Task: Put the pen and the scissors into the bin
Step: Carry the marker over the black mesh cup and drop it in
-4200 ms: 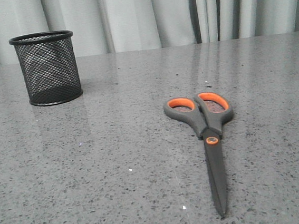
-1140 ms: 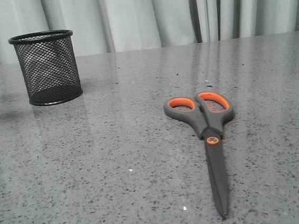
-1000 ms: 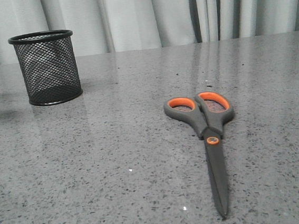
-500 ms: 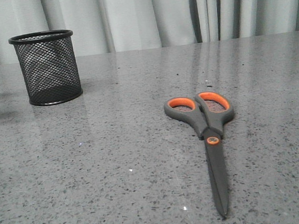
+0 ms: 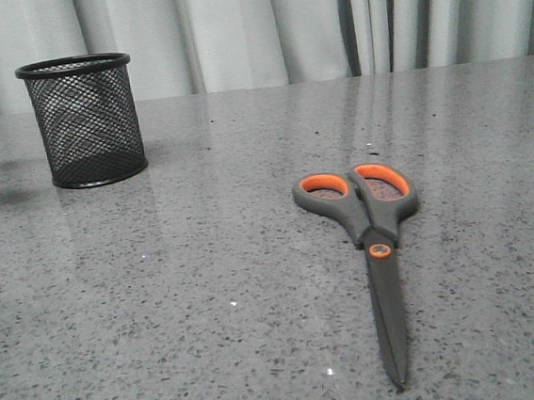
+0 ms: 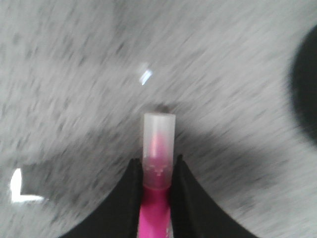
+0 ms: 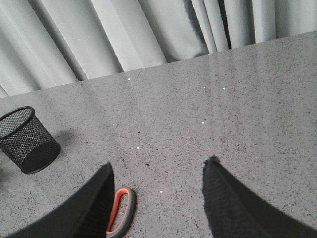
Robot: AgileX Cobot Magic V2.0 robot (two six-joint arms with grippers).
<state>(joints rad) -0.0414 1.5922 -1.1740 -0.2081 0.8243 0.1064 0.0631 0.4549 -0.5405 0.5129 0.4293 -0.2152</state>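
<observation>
The pen [image 6: 157, 198] is pinched in the left tool [image 6: 154, 171]; the right tool [image 7: 157, 193] is spread; the scissors [image 5: 374, 246] are laid at 4 o'clock from the bin [image 5: 86, 120].

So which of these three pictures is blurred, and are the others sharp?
Left wrist view: the table is smeared in streaks by motion blur, while the pen in the left gripper stays fairly clear. Front view: sharp, scissors and bin crisp. Right wrist view: also sharp.
</observation>
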